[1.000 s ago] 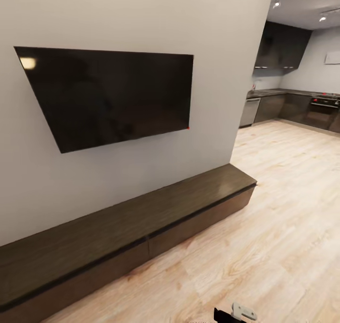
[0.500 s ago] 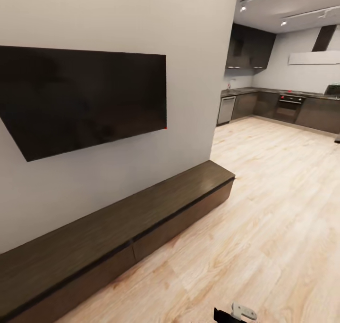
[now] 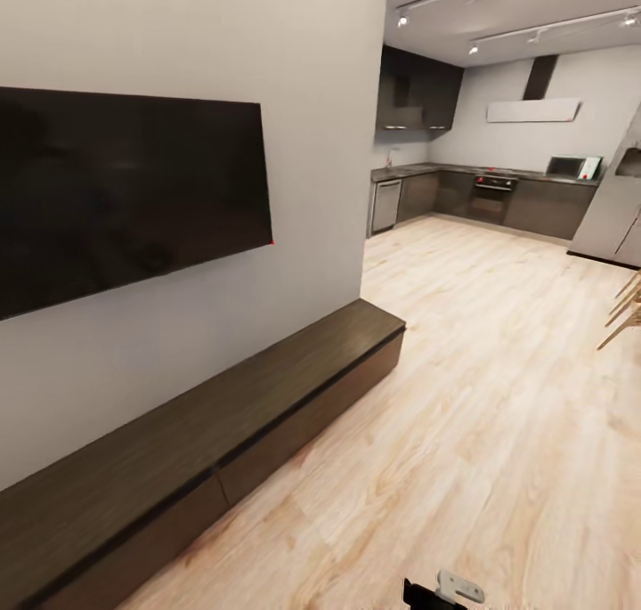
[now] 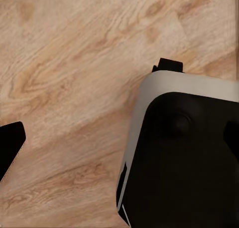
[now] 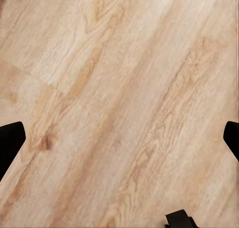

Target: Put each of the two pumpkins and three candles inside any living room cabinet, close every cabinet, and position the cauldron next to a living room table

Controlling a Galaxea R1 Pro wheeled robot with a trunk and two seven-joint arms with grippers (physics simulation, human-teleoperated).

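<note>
The robot is in transit across the living room, and nothing is in hand. The cabinet [image 3: 223, 423], the long low dark-brown unit, runs along the foot of the grey wall under a wall-mounted television [image 3: 116, 196], its drawer fronts all flush and shut, which suits the task's closing condition for now but means a drawer will have to be pulled before anything goes in. Its far end stops where the wall ends, and beyond that corner the pale wooden floor [image 3: 499, 396] opens toward a kitchen [image 3: 481, 191] with dark cupboards and an oven. In the right wrist view the right gripper [image 5: 119, 140] hangs over bare floorboards with its jaws spread wide and nothing between them. In the left wrist view the left gripper [image 4: 12, 144] shows 2 dark fingertips, one at each side edge of the picture, beside a rounded part of the robot's body [image 4: 184, 153], so I can tell that its jaws stand wide apart. Both arms look tucked low for travelling, I'd judge, to keep them clear while the base turns.
</note>
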